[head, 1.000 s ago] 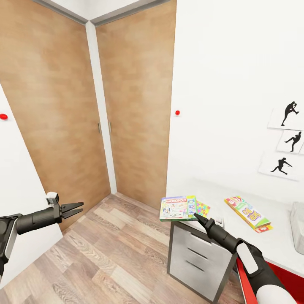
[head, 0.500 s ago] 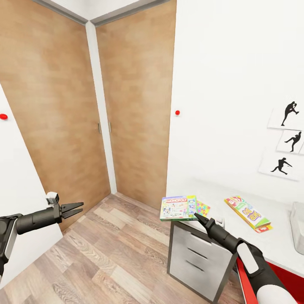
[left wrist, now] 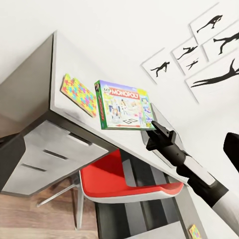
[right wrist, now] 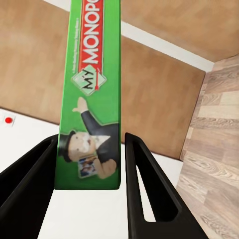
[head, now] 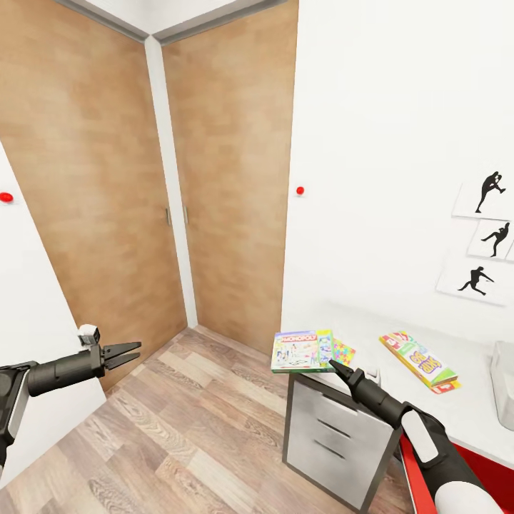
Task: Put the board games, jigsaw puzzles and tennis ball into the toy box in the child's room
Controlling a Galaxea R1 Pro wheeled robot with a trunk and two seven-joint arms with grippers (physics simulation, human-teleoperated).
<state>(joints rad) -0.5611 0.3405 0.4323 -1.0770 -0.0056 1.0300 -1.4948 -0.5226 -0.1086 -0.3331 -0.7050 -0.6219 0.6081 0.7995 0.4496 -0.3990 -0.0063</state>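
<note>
Right tool (head: 333,365) at the near edge of the green Monopoly box (head: 302,350), fingers either side of that edge in the right wrist view, gripping it; box held up in the air near the corner of the white surface (head: 471,400), over part of a jigsaw puzzle (head: 342,352); SKIP BO box (head: 418,360) further along, well apart; grey toy box (head: 503,382) at the far right edge; left tool (head: 127,353) released, held above the wood floor (head: 178,435).
</note>
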